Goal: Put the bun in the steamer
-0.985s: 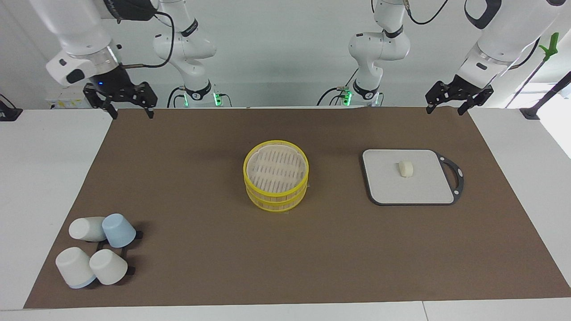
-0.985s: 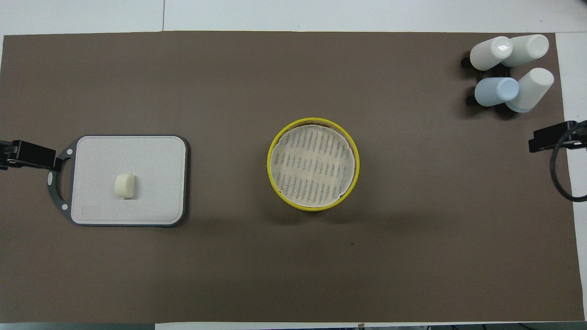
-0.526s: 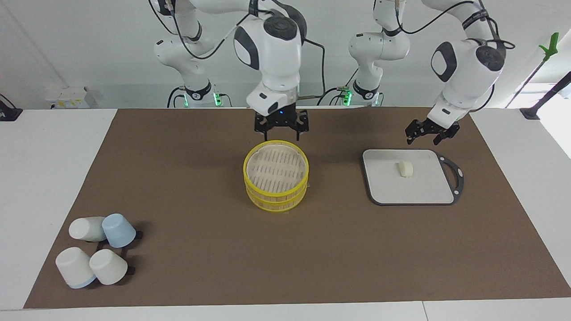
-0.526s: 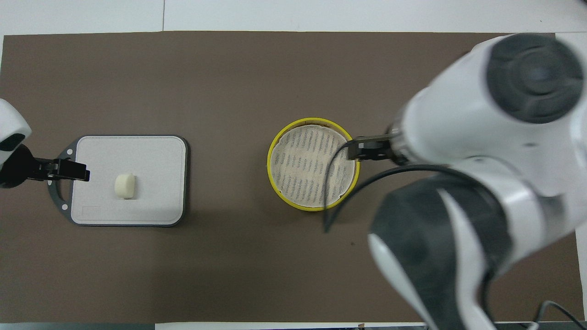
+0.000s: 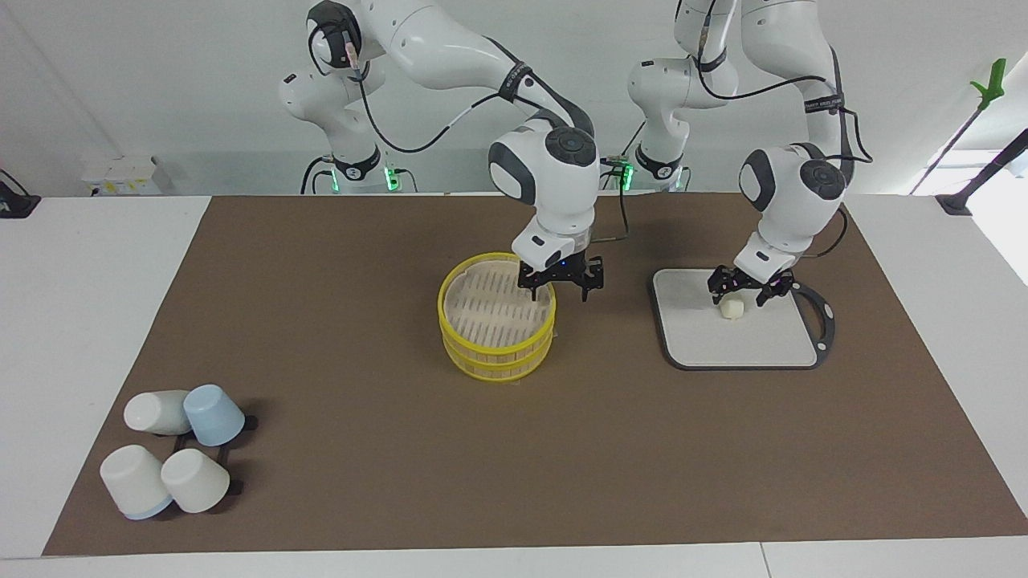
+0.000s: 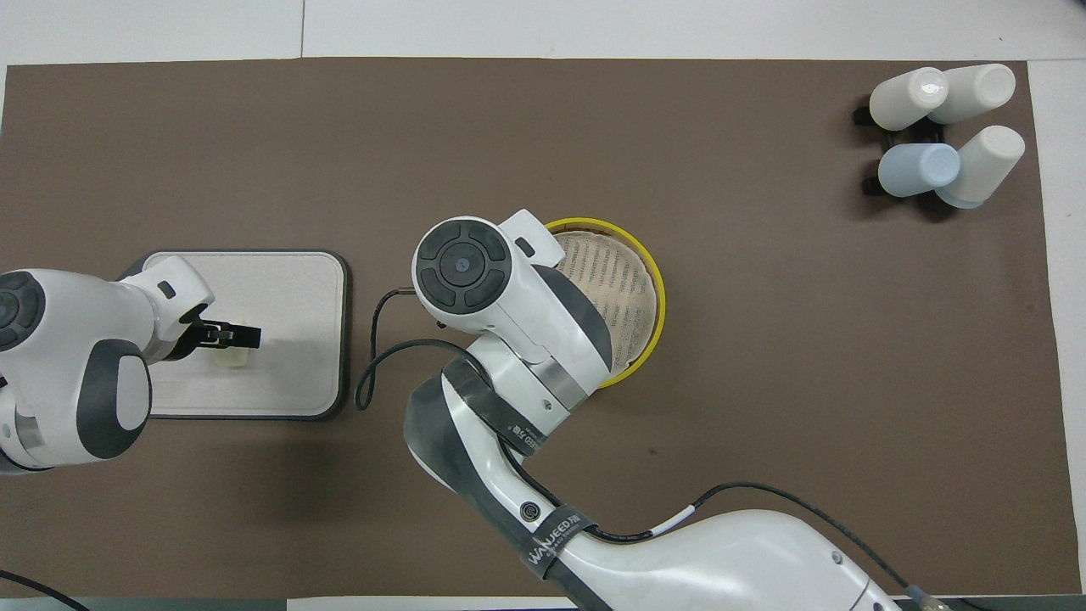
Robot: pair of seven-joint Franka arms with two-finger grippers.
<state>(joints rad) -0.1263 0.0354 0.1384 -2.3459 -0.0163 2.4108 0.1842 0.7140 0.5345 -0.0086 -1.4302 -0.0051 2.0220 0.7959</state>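
Bun (image 5: 730, 309) lying on grey board (image 5: 743, 341), toward the left arm's end of the table (image 5: 96, 305) from the steamer (image 5: 497, 327). Bun sits on the half of the board nearer the robots than board centre.

Left hand (image 5: 740, 292) down at the bun, fingers spread open, one either side of it; contact with bun not certain from either view. Seen from overhead, left hand (image 6: 229, 338) covering most of the bun (image 6: 231, 360).

Steamer standing mid-table, two yellow-rimmed tiers stacked, slatted floor (image 6: 619, 293) bare. Well apart from the board.

Right hand (image 5: 560, 284) hanging at the steamer's rim, on the edge toward the board, fingers open, one tip over the rim and the other just outside it. Holding nothing.

Four upturned cups (image 5: 173, 459) clustered toward the right arm's end, farther from the robots than the steamer: three white, one pale blue (image 5: 214, 414).
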